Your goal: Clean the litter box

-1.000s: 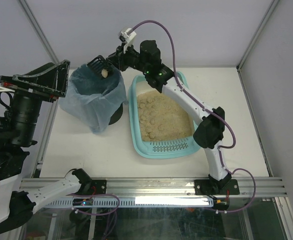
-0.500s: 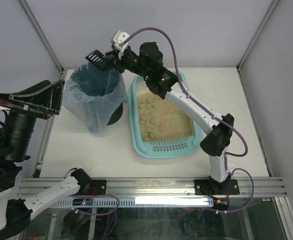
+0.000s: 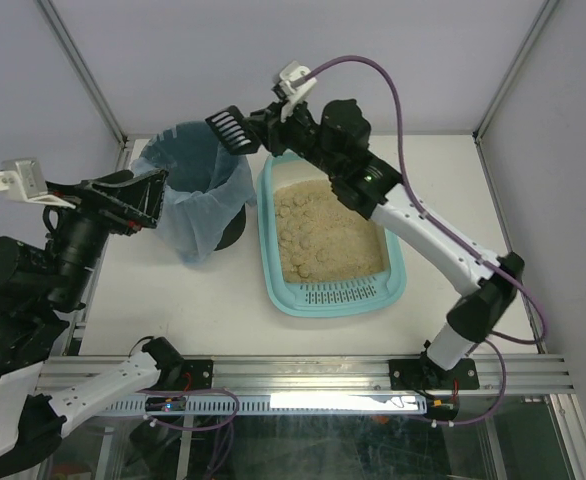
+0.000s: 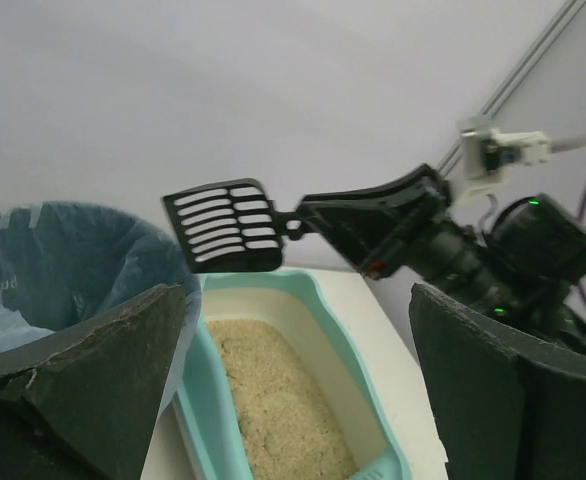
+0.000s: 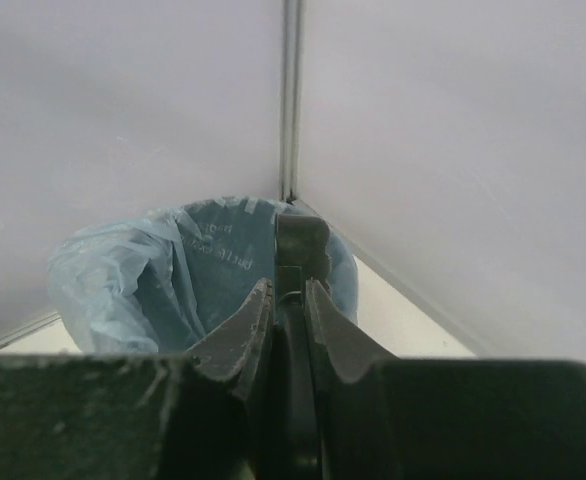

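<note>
Right hand (image 3: 264, 128) is clamped shut on the scoop (image 3: 231, 128) handle, my arm stretched toward 11 o'clock, with the blade above the bin (image 3: 188, 215) rim. My left hand (image 3: 133, 200) is spread wide and holds nothing. Litter box (image 3: 333, 308) sits on the table (image 3: 473, 200), bin at its 9 o'clock. Since half a second ago the scoop has shifted toward 3 o'clock. The blade, loaded a second ago, is empty.
</note>
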